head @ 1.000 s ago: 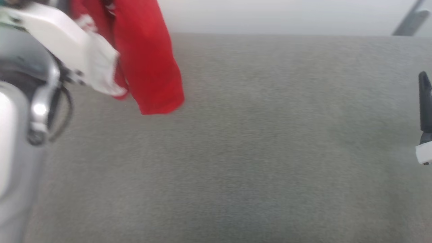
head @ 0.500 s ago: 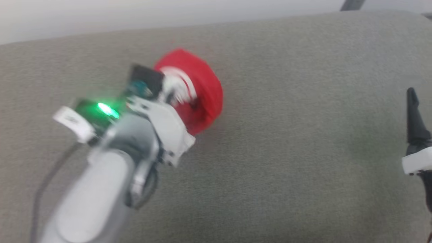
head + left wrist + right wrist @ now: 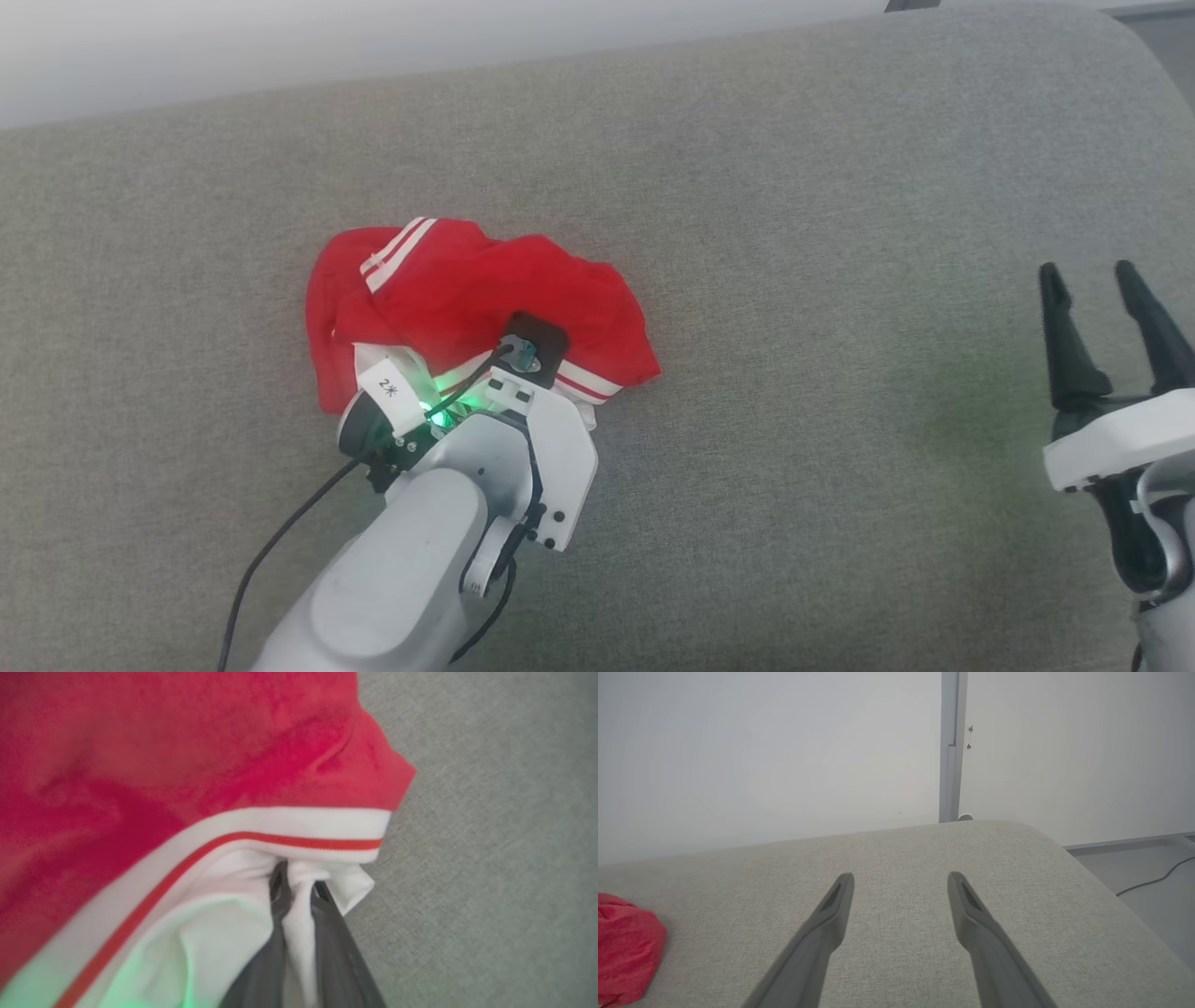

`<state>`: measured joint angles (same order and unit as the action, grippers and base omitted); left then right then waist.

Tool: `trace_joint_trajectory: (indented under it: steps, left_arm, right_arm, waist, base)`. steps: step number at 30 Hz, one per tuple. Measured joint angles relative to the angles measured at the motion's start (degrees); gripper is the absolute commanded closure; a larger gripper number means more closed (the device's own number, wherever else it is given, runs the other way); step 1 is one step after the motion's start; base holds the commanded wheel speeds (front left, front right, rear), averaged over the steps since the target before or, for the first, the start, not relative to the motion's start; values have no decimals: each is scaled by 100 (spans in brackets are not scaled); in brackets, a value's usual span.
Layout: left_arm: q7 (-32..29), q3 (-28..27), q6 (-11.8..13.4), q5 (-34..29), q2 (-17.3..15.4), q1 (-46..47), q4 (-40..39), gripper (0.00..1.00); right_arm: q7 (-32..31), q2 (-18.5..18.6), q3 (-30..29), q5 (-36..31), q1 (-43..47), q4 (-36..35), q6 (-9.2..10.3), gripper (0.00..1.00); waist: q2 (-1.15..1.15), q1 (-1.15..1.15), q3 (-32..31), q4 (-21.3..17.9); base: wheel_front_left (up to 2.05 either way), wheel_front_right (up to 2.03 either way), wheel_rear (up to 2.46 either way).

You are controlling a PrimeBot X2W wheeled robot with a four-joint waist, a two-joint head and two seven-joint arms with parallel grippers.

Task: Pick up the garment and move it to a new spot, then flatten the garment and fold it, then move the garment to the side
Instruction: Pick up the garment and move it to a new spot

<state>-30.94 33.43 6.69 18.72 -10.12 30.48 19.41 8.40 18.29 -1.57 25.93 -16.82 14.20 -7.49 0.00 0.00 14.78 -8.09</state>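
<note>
One garment [image 3: 467,289] lies in a crumpled heap on the grey cushion [image 3: 794,187], left of the cushion's middle in the head view. Its red body faces up. A white band with red stripes [image 3: 397,252] shows on the heap's far-left side, and a second striped band [image 3: 289,833] runs along the near edge.

Left gripper [image 3: 299,884]: positioned at the near edge of the heap, low against the cushion. The jaws are narrow, pinching a fold of white fabric just below the second striped band. The fabric between the fingers [image 3: 279,896] is gathered into a tight vertical pleat. The left arm [image 3: 420,560] reaches in from the cushion's near side. A green light [image 3: 439,411] glows on its wrist and tints the white fabric beside it. A black cable [image 3: 280,541] trails from the wrist toward the near edge.

Right gripper [image 3: 1088,271]: positioned over the right part of the cushion, well apart from the garment. The jaws stand wide with nothing between them. Bare cushion shows between the fingers in the right wrist view.

Beyond the cushion's far edge stands a pale wall [image 3: 761,765] with a grey post [image 3: 950,746]. Past the cushion's rounded far-right corner, a dark cable [image 3: 1153,882] lies on the floor.
</note>
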Motion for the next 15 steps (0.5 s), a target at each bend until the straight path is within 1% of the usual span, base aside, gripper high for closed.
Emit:
trace_joint_trajectory:
  steps: [2,3,5,6,7,8,11,15]
  left_arm:
    - [135,10,-59,88,97,73,313,100]
    - [196,24,-94,97,137,105,437,94]
    - [359,16,-157,162,199,163,656,64]
    - [449,14,-197,181,225,173,739,51]
    - [519,19,-230,187,247,193,810,21]
    - [581,21,-263,199,266,220,858,0]
    - [730,-13,-346,281,270,238,881,0]
    - [935,-116,-391,327,92,211,609,0]
  right_arm:
    - [45,9,99,30,-31,92,0,0]
    - [52,9,140,34,-48,124,0,0]
    - [73,24,181,43,-88,178,0,0]
    - [83,35,196,43,-100,218,0,0]
    - [107,38,212,43,-100,245,0,0]
    - [110,43,220,43,-99,270,0,0]
    - [118,77,248,42,-93,308,0,0]
    - [126,93,219,22,-6,342,0,0]
  waist:
    - [0,0,-17,-13]
    - [0,0,-32,-15]
    - [0,0,-71,-10]
    - [0,0,-96,-1]
    - [0,0,-124,11]
    - [0,0,-159,26]
    - [0,0,-284,84]
    - [0,0,-501,185]
  base:
    - [0,0,0]
    - [0,0,0]
    - [0,0,0]
    - [0,0,0]
    - [0,0,0]
    - [0,0,0]
    - [0,0,0]
    - [0,0,0]
